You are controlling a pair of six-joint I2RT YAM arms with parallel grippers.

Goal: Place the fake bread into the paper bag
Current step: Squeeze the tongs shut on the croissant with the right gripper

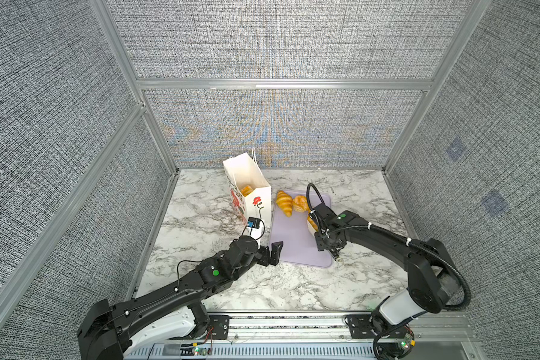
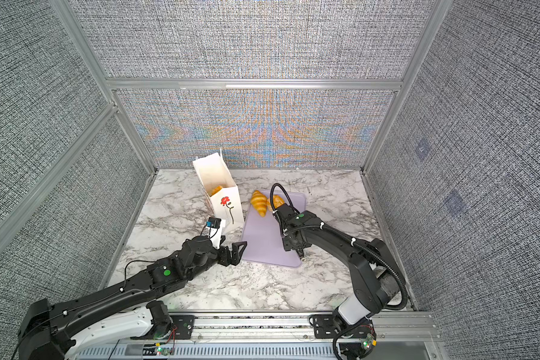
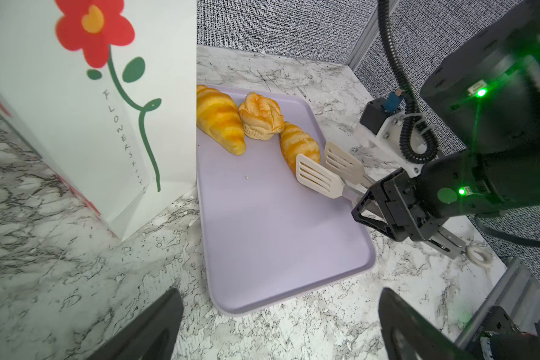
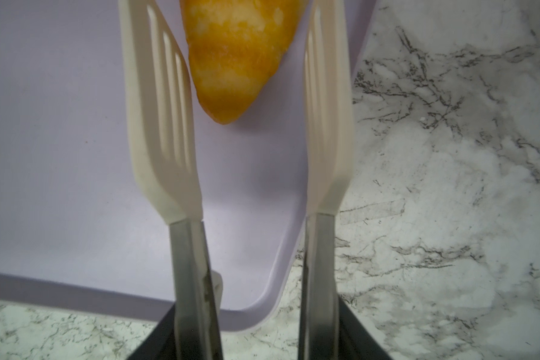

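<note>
Marble-patterned table (image 1: 200,202) enclosed by grey fabric-panelled walls. The white bag (image 1: 260,212), upright with its top open, stands just beside the left edge of the lilac tray (image 1: 293,246). One piece of bread (image 1: 247,189) shows inside the bag. Three more pieces lie at the tray's far end: a croissant (image 3: 220,120) nearest the bag, a round bun (image 3: 262,117) touching it, and a second croissant (image 3: 298,145) next to the bun. The right gripper (image 3: 371,202) is clamped on the metal handles of tongs (image 3: 317,177). Their white slotted blades stand apart, one on each side of the second croissant's near tip; whether they touch it cannot be told. The left gripper (image 1: 276,252), jaws wide apart and empty, hovers by the tray's left edge.
</note>
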